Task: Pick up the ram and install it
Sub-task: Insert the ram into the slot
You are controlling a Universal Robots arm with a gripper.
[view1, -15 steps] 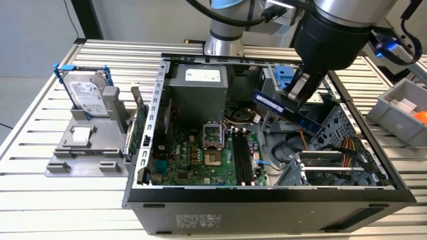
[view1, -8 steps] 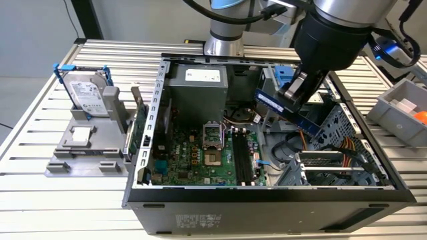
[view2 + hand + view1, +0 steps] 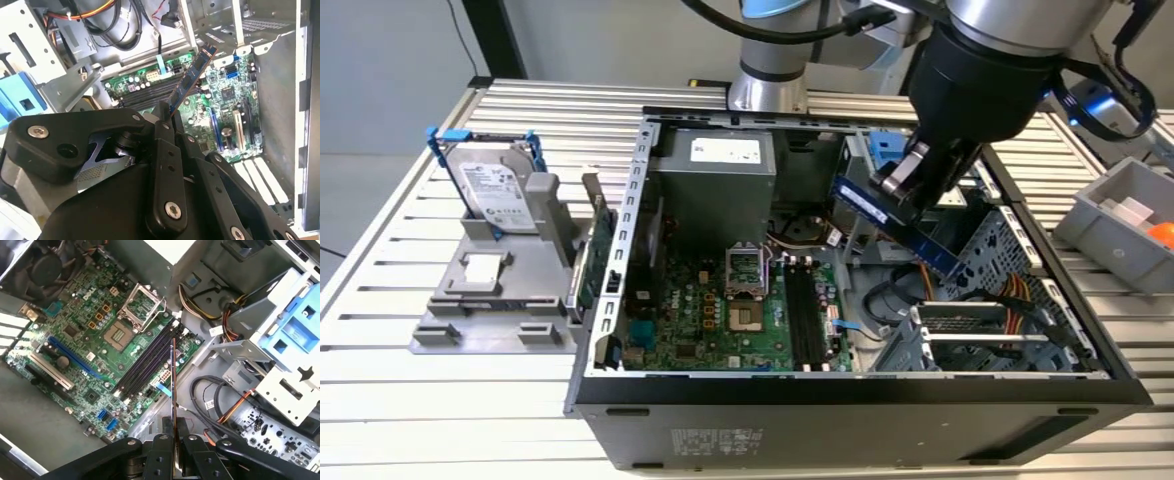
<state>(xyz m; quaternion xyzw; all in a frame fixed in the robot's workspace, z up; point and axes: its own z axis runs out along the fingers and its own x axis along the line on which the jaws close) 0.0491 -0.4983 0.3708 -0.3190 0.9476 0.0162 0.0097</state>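
Observation:
My gripper is shut on the ram, a long thin blue stick that hangs tilted in the air over the exterior view's right half of the open computer case. In the second wrist view the ram sticks out slantwise from the gripper. The first wrist view has the ram edge-on, rising from the gripper toward the motherboard. The black memory slots lie below on the green board, apart from the stick, with nothing in them.
On a grey holder at the exterior view's left stands a silver hard drive; a green expansion card stands beside it. The power supply, the CPU socket and a cable bundle are inside the case. A grey bin sits at far right.

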